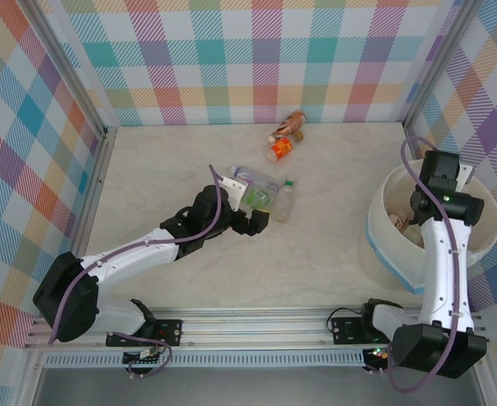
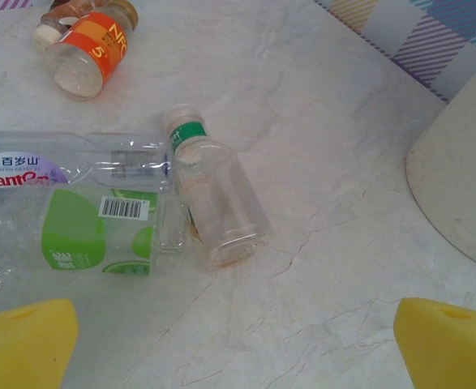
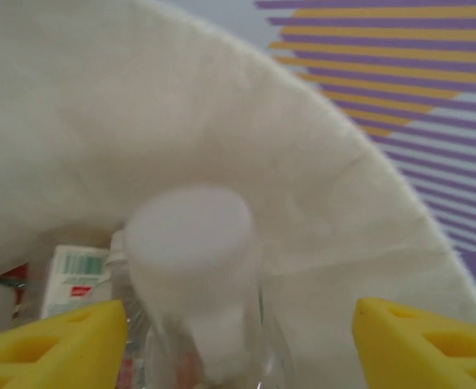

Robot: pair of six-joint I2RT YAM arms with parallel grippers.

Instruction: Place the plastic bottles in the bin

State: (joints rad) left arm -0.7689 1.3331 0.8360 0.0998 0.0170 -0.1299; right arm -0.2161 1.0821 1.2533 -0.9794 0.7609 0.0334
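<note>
- The left gripper hangs low over the table, its yellow fingers spread wide with nothing between them. It looks lined up for the green-banded bottle, which lies on its side just ahead.
- That small clear bottle touches a green-labelled bottle, which in turn lies against a longer purple-labelled bottle. With neighbours packed on one side, a closing finger could catch the wrong one or nudge the whole cluster.
- Two orange bottles lie near the far wall, well apart from that cluster and out of the way for now.
- The right gripper is down inside the bin, which makes sense for a drop-off. Its fingers stand parted, wider than the white-capped bottle between them, so I take that bottle as let go. I cannot tell whether one pad brushes it.
- A barcode label shows below, so other bottles seem to lie in the bin already.
- The bin stands at the table's right edge, with bare tabletop between it and the cluster.
</note>
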